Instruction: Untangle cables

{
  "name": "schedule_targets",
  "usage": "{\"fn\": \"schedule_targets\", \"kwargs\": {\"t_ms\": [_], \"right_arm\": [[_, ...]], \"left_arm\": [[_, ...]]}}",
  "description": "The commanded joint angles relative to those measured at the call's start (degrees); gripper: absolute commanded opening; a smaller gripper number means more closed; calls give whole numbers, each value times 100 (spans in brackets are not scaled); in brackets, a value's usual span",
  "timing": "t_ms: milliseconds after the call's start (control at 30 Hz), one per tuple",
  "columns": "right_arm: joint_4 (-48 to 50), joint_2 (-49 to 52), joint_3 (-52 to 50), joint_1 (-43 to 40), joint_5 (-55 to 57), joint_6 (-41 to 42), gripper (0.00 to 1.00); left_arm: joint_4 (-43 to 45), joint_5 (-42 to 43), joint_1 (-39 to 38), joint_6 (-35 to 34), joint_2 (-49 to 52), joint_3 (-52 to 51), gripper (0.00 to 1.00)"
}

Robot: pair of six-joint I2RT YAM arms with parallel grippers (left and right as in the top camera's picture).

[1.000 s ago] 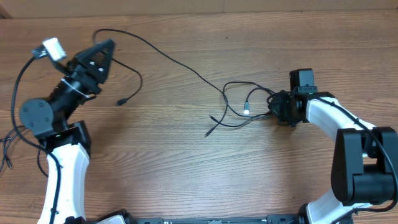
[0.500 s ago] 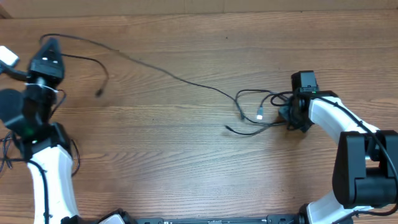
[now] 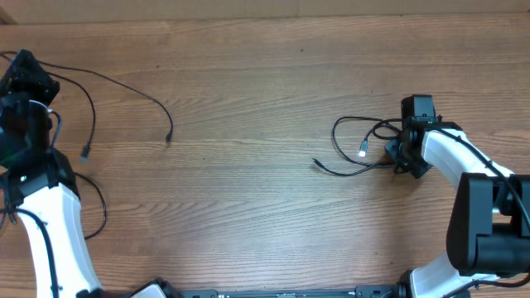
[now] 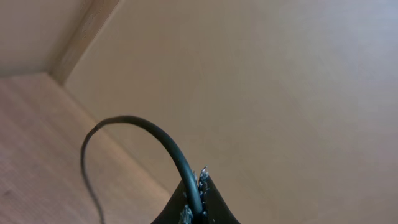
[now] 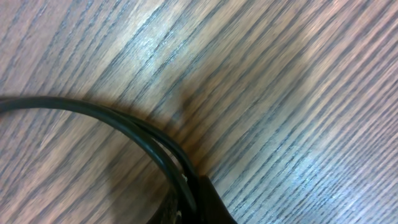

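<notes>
Black cord on brown wood, and you've just had a breakthrough: a second ago one long line was strung taut across the table from your left gripper [image 3: 25, 68] to the knot by your right gripper [image 3: 397, 154]. Now that line is gone from the middle. The freed cord [image 3: 132, 89] has slipped clear of the bundle and trails along the table's left side, one plug end resting well inboard, the other dropping back toward the left edge.

Your left arm has swung out to the far left corner, fingers clamped on that cord. The left wrist view shows it pinched right at the tips [image 4: 198, 200] and arching up and away.

Over on the right, the tangle [image 3: 352, 171] has been dragged a little further toward the right edge. Your right gripper is clenched on it at its right-hand end. The right wrist view shows two strands [image 5: 93, 112] running side by side into the closed tips, low over the wood. The pale plug [image 3: 364, 151] lies inside the loops, just left of the gripper, and a dark tail pokes out toward the table's centre.

So I'd call it one cord out, and what looks like two left looped together in your right grip.
</notes>
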Motion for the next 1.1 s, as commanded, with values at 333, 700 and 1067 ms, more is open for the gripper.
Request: {"fn": "schedule_targets", "kwargs": {"t_ms": [333, 700, 1067], "right_arm": [[-7, 103, -79, 7, -1292, 39, 31], [-9, 103, -79, 7, -1561, 39, 100], [61, 103, -79, 7, -1558, 39, 100]], "left_arm": [[-555, -1351, 33, 1311, 1338, 1049, 4], [-1110, -2076, 107, 2142, 2424, 3539, 4], [-1882, -2361, 20, 2634, 4151, 5746, 4]]}}
